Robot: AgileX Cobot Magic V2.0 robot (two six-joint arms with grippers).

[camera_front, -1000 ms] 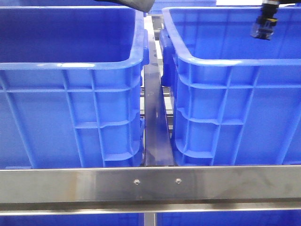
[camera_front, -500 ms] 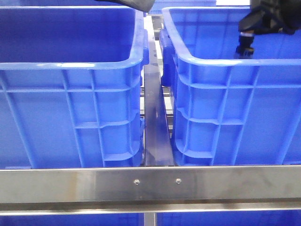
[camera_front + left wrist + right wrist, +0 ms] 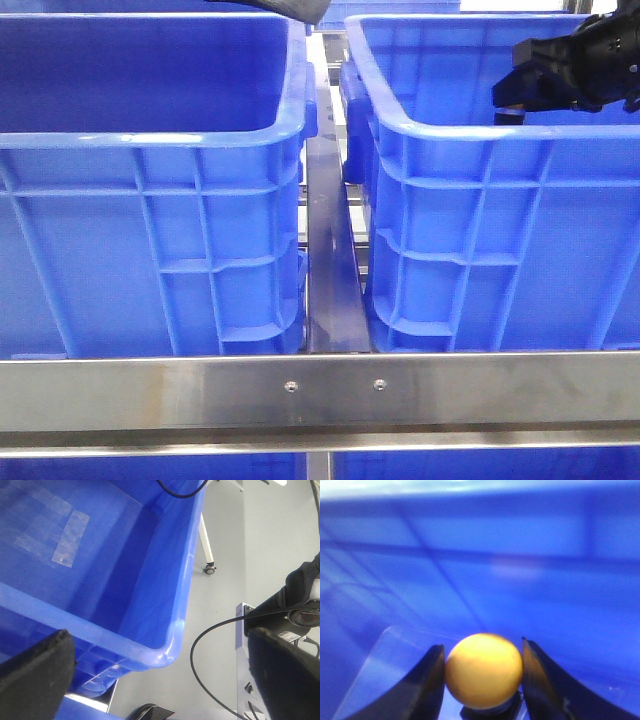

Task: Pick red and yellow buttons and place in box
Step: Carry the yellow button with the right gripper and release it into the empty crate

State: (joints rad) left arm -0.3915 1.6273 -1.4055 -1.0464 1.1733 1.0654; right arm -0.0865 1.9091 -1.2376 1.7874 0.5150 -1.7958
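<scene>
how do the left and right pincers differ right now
The right pincer grips a yellow button; the left pincer holds nothing. Right fingers sit close around the button; left fingers are spread wide. The right is above the right crate, the left above the left crate's corner.

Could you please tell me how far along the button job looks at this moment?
Nothing shows as finished: no button is visible lying in either crate. In hand: the right pincer is shut on the yellow button, up at the right-hand blue crate. The left pincer is open and empty over the left-hand crate. Left: releasing the yellow button and fetching the red one, which is out of view.
</scene>
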